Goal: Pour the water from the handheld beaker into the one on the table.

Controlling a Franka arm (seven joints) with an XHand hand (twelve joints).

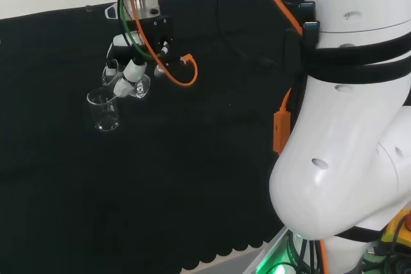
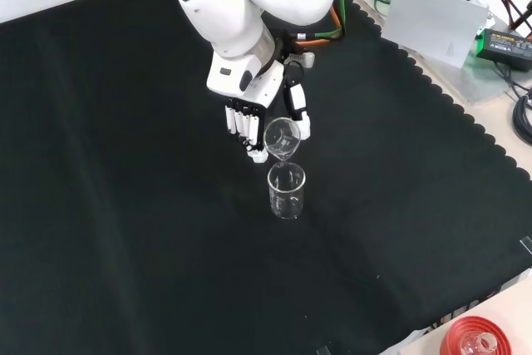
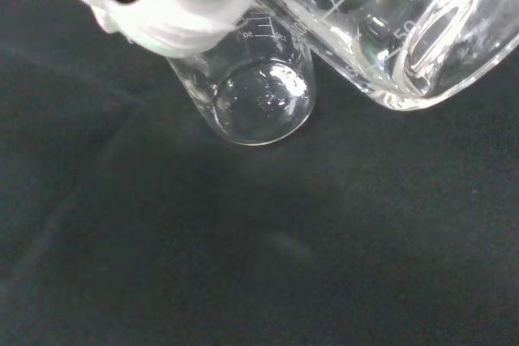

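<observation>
My black and white hand [image 2: 249, 118] [image 1: 131, 68] has its fingers and thumb curled round a clear glass beaker [image 2: 282, 139] [image 1: 140, 86] [image 3: 405, 30]. That held beaker is tipped steeply, its mouth leaning toward a second clear beaker [image 2: 286, 191] [image 1: 104, 111] [image 3: 258, 96] that stands upright on the black cloth. In the front view the held beaker's lip hangs just above the standing beaker's rim. The wrist view looks down past a white fingertip [image 3: 166, 2] into the standing beaker, whose bottom glints. How much water either beaker holds is unclear.
Black cloth [image 2: 125, 230] covers the bench around both beakers. An orange cable [image 1: 183, 72] loops beside the hand. A grey plate [image 2: 436, 22] and a black box lie off the cloth at the front view's top right, and a red ribbed ring [image 2: 478, 340] at its bottom right.
</observation>
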